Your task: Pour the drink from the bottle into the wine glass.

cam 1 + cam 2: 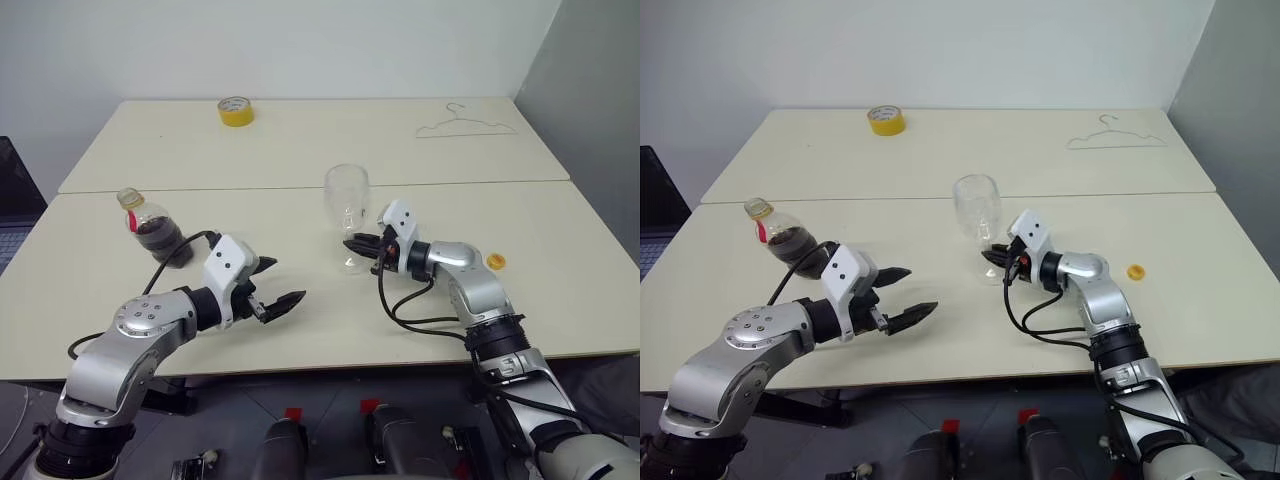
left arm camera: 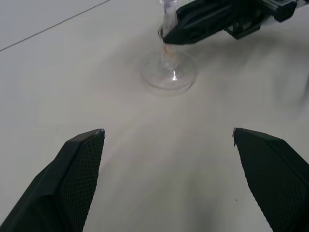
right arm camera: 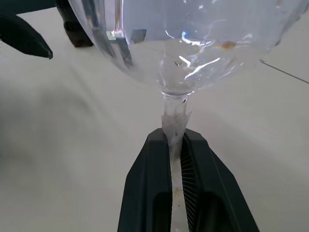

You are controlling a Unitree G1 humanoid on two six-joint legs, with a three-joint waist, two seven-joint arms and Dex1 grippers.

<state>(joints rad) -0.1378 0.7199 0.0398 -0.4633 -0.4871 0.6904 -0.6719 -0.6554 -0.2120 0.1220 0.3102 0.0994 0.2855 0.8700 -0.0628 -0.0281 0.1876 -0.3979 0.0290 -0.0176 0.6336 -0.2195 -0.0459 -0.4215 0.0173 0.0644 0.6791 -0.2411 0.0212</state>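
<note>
The wine glass (image 1: 347, 205) was seen upright near the middle of the surface (image 1: 560, 300), its stem pinched between the pressed-together fingers of the right hand (image 1: 352, 243). The left hand (image 1: 280, 285) was held spread wide and empty, at about eight o'clock from the glass, with bare surface between them. The bottle (image 1: 152, 228), uncapped and upright, stood at nine o'clock, near the left edge. A yellow cap (image 1: 495, 262) lay at three o'clock, well apart.

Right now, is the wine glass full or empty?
Empty: the bowl of the wine glass is clear, with only small brownish specks. The drink sits in the bottle.
</note>
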